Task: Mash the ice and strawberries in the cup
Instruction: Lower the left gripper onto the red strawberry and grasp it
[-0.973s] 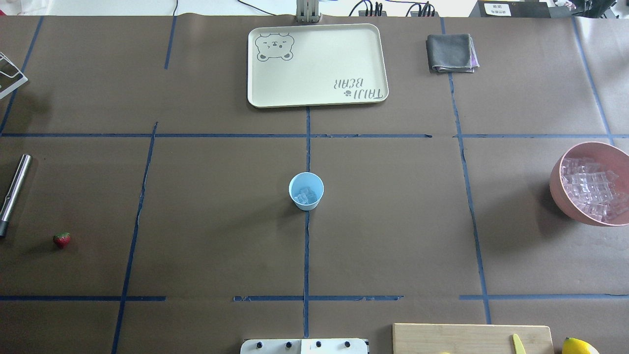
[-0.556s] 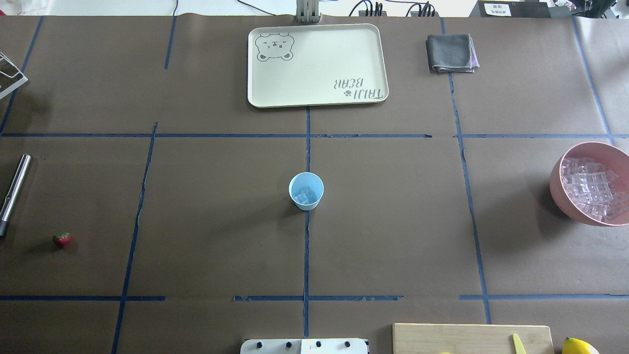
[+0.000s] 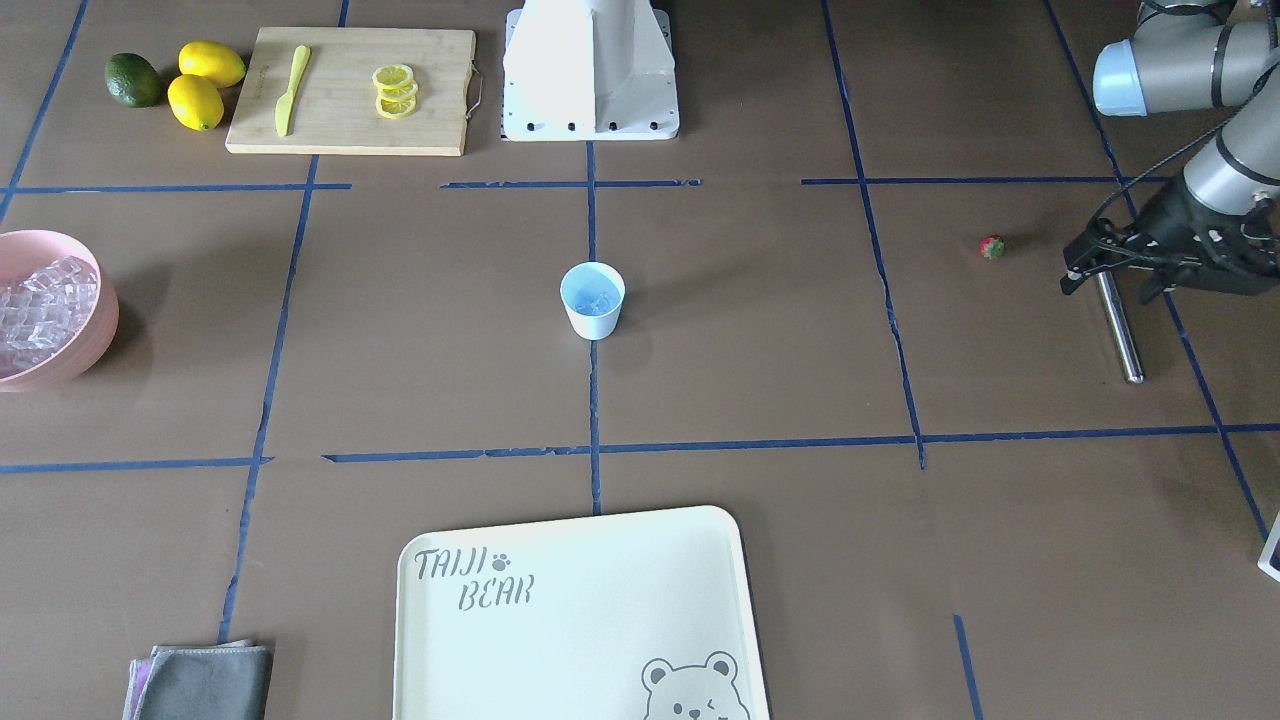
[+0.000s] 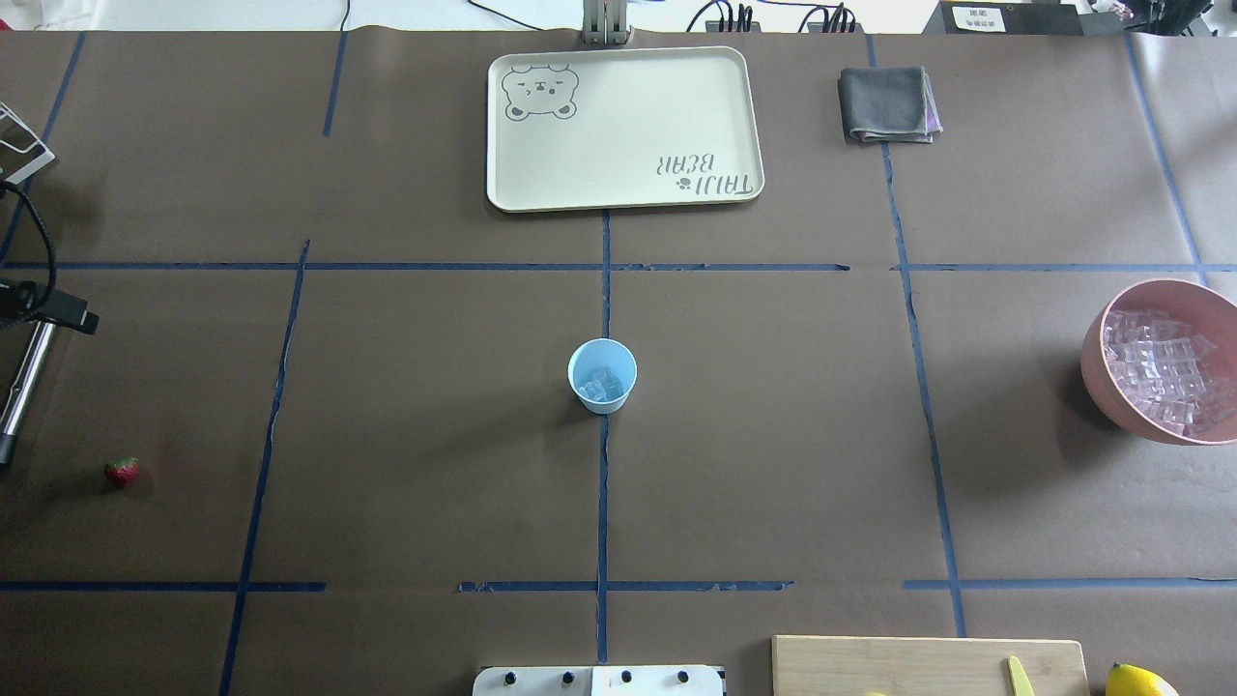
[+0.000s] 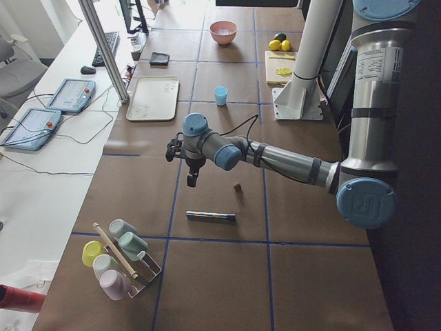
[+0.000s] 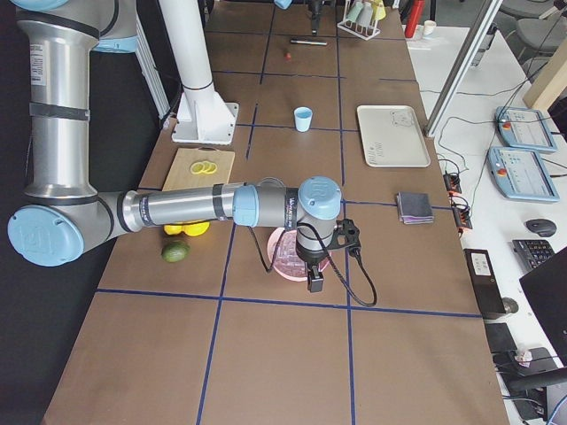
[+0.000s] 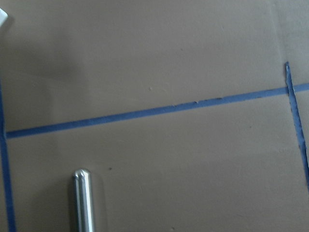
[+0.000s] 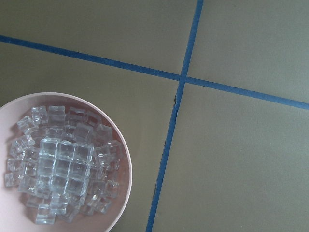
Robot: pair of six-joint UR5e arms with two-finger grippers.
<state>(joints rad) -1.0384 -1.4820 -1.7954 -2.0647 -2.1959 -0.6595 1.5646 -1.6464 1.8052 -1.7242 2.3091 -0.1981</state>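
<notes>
The light blue cup stands upright at the table's middle with a few clear ice cubes in it. More ice fills the pink bowl at the right edge. One small red strawberry lies at the left. A metal rod lies beyond it. My left gripper hovers over the rod's far end; it is open. My right gripper hangs over the pink bowl's far side; it is open. No fingers show in either wrist view.
A cream tray and a folded grey cloth lie at the far side. A cutting board with lemon slices and a yellow knife, two lemons and an avocado sit beside the robot's base. A rack of cups stands at the left end.
My left gripper has come into the overhead view at the left edge, over the far end of the metal rod. The cup, strawberry and bowl have not moved.
</notes>
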